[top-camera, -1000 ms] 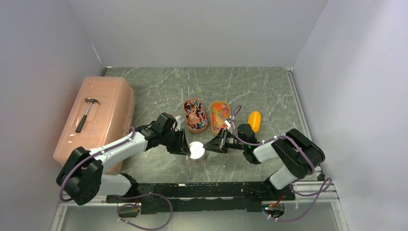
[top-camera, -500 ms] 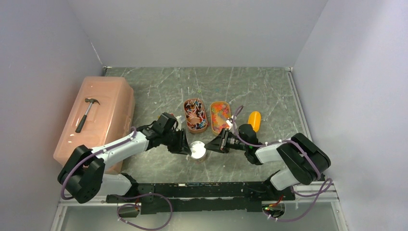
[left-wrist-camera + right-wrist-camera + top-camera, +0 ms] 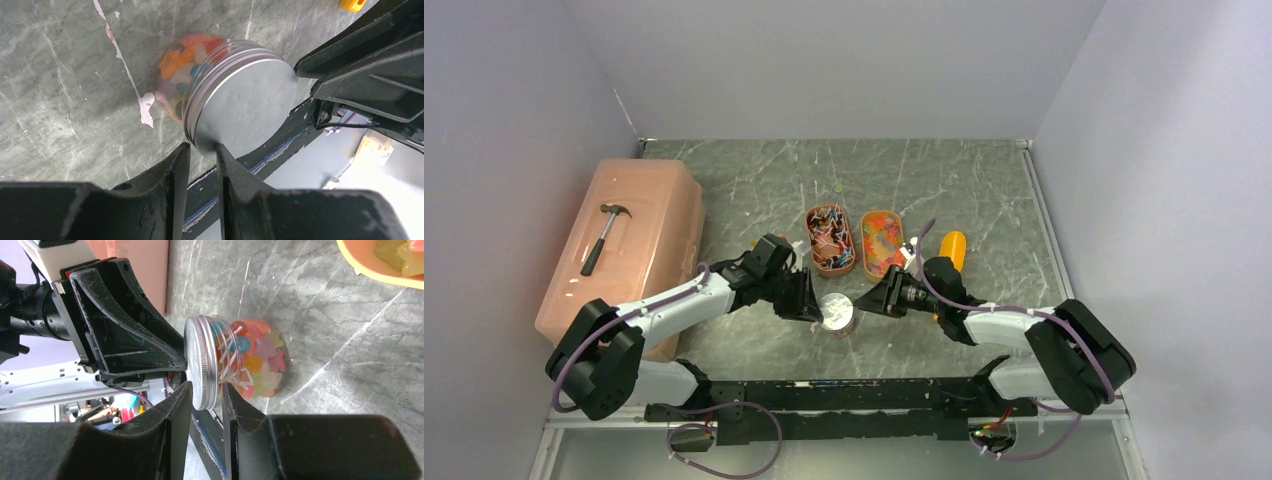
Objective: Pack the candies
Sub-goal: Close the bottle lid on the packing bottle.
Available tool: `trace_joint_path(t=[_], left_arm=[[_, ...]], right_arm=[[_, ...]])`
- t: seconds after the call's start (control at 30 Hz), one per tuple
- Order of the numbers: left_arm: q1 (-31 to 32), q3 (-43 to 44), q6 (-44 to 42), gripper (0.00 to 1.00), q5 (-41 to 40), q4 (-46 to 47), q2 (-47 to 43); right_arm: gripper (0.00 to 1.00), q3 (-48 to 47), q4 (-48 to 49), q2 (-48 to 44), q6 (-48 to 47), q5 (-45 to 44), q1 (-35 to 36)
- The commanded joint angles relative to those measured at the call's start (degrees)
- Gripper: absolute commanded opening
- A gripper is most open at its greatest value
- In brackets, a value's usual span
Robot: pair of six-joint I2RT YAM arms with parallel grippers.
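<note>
1. Far left: a salmon plastic toolbox (image 3: 624, 250), with a claw hammer (image 3: 604, 237) lying on top.
2. Left gripper (image 3: 814, 305): meets the glass jar (image 3: 837, 315) from the left. Holds its fingers nearly together, with a thin empty slit between them. Stops with its tips at the rim of the silver screw lid (image 3: 240, 97).
3. Candies (image 3: 260, 360): fill the jar between the two grippers, just beyond both sets of tips. Also heaped in the two oval trays (image 3: 807, 240) behind the jar.
4. Right gripper (image 3: 871, 302): meets the jar from the right, jaws close together. Shows the lid's rim in the narrow gap at the tips; pinching or only touching, cannot tell.
5. Right of the trays: a yellow-orange scoop (image 3: 952, 250), beside the right arm.
6. Against a second ago: right arm stretched lower, elbow farther right. Lid duller and tilted rather than flat white. Jar in the same spot.
7. From above, only the lid. From both wrists, coloured sweets through the glass. From the right wrist alone, one tray's corner.
</note>
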State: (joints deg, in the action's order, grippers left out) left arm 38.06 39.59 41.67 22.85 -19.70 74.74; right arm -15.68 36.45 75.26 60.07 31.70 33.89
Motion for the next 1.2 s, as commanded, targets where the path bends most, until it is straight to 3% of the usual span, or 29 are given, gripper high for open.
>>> trace_joint_path(t=[0.0,0.33,0.87,1.17], left_arm=[[0.41,2.00,0.43,0.31,0.01,0.90,0.75],[0.52,3.66,-0.03,0.33,-0.09,0.07,1.42],[0.57,4.75,-0.39,0.34,-0.38,-0.16,2.27],[0.48,5.68,-1.36,0.43,-2.64,-2.34,1.89]], right_arm=[[0.32,-2.35,-3.62,-2.65,-3.76,-1.89,0.12],[0.33,-5.95,-11.16,-4.42,-8.31,-3.59,0.78],[0.33,-9.18,-16.35,0.04,-11.79,-7.54,3.63],[0.28,-8.16,-17.95,1.81,-13.28,-10.42,3.74]])
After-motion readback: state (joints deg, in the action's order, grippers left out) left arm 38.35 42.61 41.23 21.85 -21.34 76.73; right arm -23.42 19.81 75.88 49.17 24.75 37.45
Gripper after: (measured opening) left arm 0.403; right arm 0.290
